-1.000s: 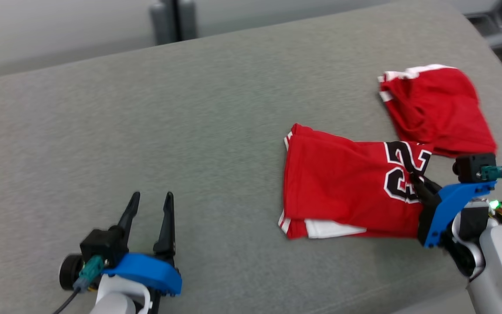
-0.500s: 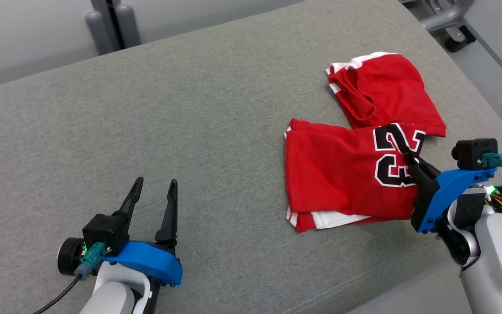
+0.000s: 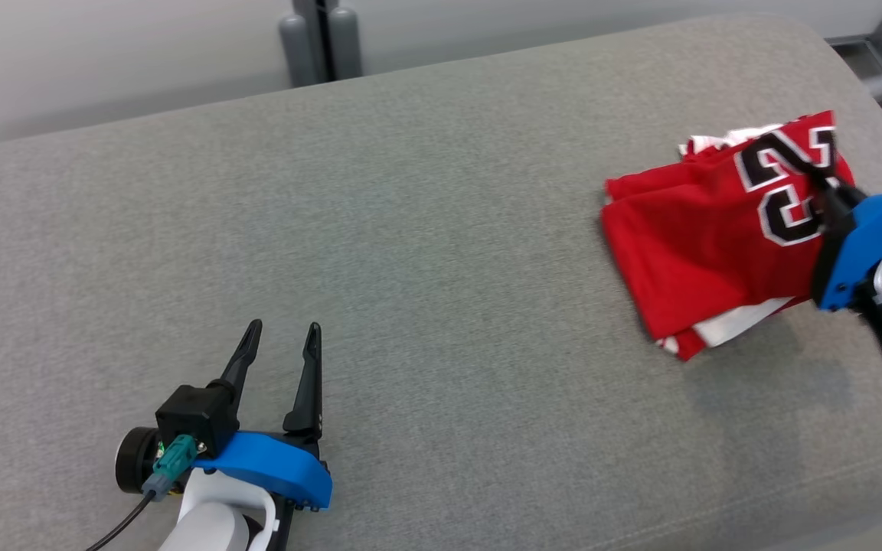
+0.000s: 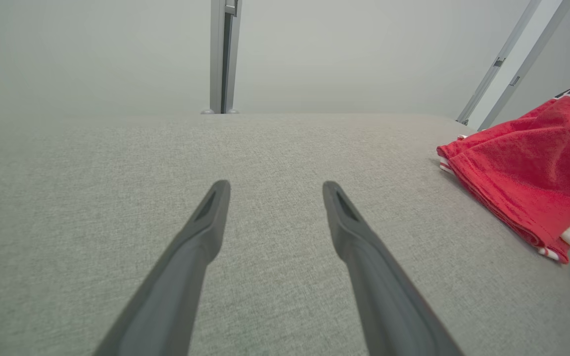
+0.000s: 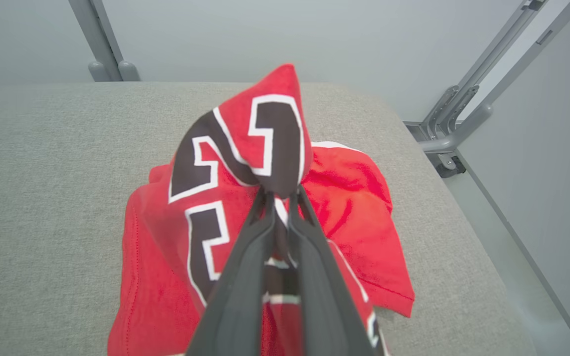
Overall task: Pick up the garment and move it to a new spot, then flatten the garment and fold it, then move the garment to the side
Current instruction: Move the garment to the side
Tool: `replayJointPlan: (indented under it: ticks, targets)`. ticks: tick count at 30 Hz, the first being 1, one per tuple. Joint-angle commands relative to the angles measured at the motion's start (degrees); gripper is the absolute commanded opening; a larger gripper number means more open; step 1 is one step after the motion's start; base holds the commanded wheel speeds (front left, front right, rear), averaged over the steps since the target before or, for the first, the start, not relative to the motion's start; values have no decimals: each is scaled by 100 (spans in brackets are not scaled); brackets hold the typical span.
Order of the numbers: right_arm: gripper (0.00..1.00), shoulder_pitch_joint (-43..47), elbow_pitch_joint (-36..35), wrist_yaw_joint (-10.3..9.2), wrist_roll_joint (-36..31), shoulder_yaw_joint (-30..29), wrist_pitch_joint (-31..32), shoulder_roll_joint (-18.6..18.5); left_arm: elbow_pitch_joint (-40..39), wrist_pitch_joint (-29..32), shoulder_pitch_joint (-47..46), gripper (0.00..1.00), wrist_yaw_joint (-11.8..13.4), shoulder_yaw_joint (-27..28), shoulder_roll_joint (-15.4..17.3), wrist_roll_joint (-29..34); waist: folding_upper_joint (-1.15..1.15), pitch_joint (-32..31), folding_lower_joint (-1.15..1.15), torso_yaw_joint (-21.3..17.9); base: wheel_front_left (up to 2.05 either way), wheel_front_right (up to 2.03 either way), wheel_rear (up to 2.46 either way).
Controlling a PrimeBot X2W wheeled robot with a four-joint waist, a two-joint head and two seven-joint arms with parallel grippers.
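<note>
The garment [image 3: 705, 245] is a red jersey with black, white-edged numerals and white trim, folded at the right end of the grey cushioned surface [image 3: 410, 229]. My right gripper [image 3: 831, 180] is shut on a pinch of its numbered cloth, which peaks above the fingertips [image 5: 281, 190] while the rest of the garment [image 5: 166, 277] drapes down onto the surface. My left gripper [image 3: 285, 327] hovers open low at the near left, nothing between its fingers [image 4: 206, 222]. The garment's folded edge [image 4: 527, 183] lies off to their right.
Grey metal posts [image 3: 318, 38] stand behind the surface's far edge. A metal frame on the floor [image 5: 455, 133] lies past the right end. The surface's right edge drops off close to the garment.
The right gripper has carried the garment toward the right end, lifting it, still folded, over a separate folded red garment that lay behind. The head camera has shifted. The left gripper stays open in place.
</note>
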Motion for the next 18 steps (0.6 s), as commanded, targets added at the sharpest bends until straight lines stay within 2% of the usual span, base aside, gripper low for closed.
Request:
replayJointPlan:
  ticks: [1, 8, 18]
  targets:
    - [0, -184, 90, 1, -102, -83, 38, -180, 24, -43, 27, 100, -3, 21, -17, -21, 0, 35, 0, 136, 0, 0, 0]
    - [0, -546, 374, 1, -422, -364, 274, -760, 99, -125, 5, 100, -28, -11, -93, -36, 0, 96, 0, 480, 0, 0, 0]
    - [0, -842, 659, 0, -1235, -911, 261, -1110, 123, -166, -169, 100, -59, -44, -81, 20, 0, 414, 0, 772, 0, 0, 0]
